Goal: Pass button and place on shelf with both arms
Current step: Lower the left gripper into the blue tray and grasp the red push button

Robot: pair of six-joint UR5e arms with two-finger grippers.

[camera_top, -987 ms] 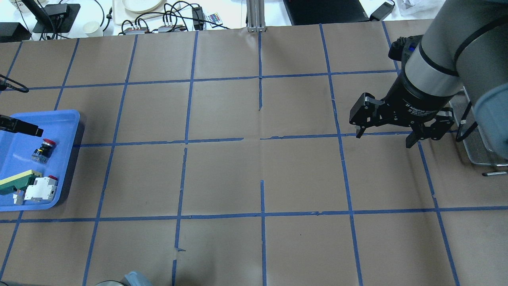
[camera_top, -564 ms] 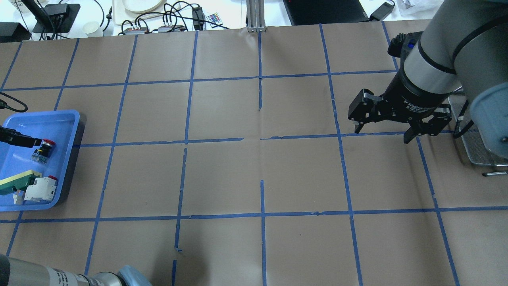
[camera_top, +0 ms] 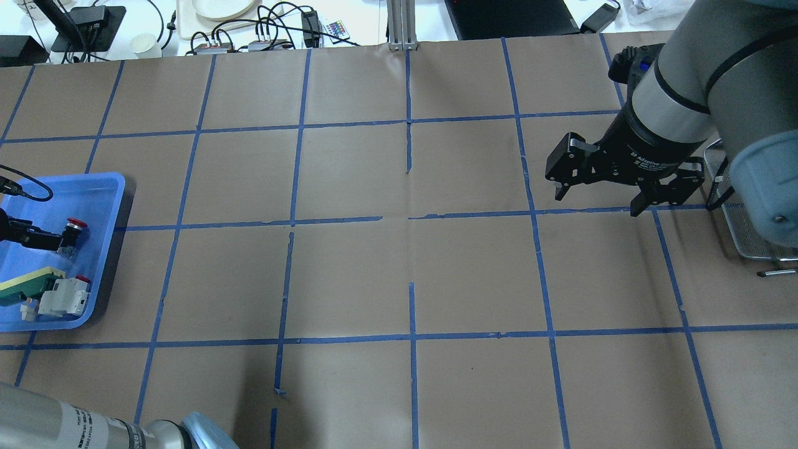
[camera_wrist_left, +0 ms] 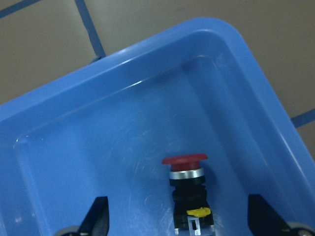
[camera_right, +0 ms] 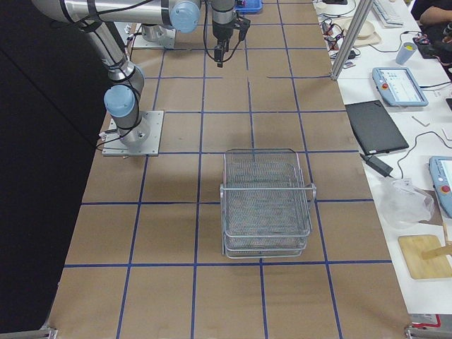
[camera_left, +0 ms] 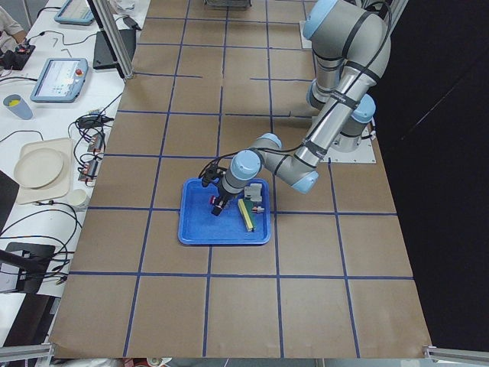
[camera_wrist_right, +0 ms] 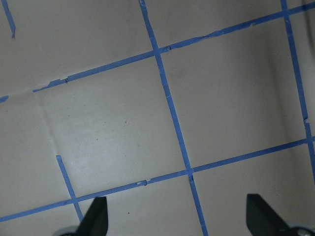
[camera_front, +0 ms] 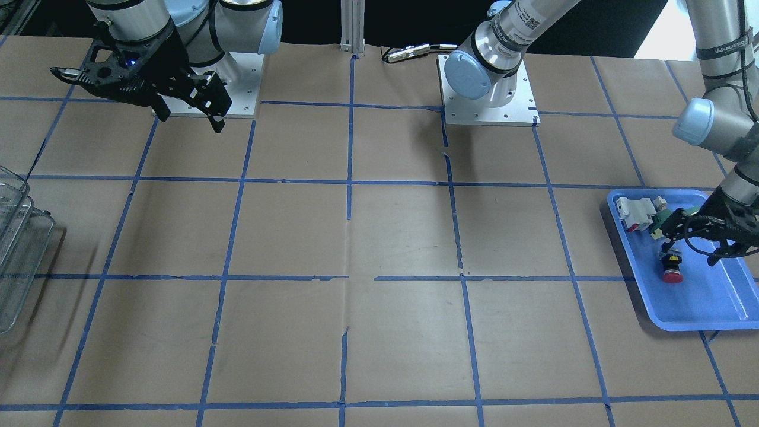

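The button (camera_wrist_left: 187, 183), with a red cap and black body, lies on its side in the blue tray (camera_wrist_left: 123, 64). It also shows in the overhead view (camera_top: 72, 228) and the front view (camera_front: 672, 268). My left gripper (camera_front: 691, 245) is open and low over the tray, with its spread fingers (camera_wrist_left: 96, 217) still above the button, not touching. My right gripper (camera_top: 596, 201) is open and empty, held above the table near the shelf. The wire mesh shelf (camera_right: 267, 205) stands at the table's right end, also in the overhead view (camera_top: 751, 240).
A white-and-red block (camera_top: 62, 297) and a green-and-yellow wedge (camera_top: 26, 284) lie in the tray's near end beside the button. My left arm's elbow (camera_top: 93, 427) sits at the overhead view's bottom left. The table has brown paper with blue tape lines.
My left gripper has moved down over the tray until its fingers are just above the button. My right gripper has drifted slightly away from me, still open. The left elbow has come into view.
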